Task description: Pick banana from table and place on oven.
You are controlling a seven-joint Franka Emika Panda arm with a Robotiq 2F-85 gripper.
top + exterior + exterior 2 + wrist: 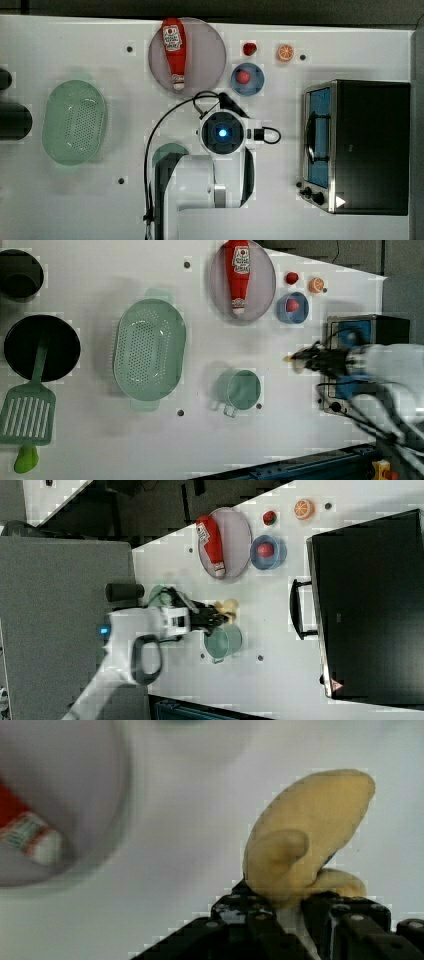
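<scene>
Fingers clamped on the banana, held clear above the white table at mid-frame of the right view, off to the side of the green cup. Oven sits at right view's right, well apart.

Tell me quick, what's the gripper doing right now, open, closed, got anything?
Gripper: closed on the banana, holding it above the table.
</scene>
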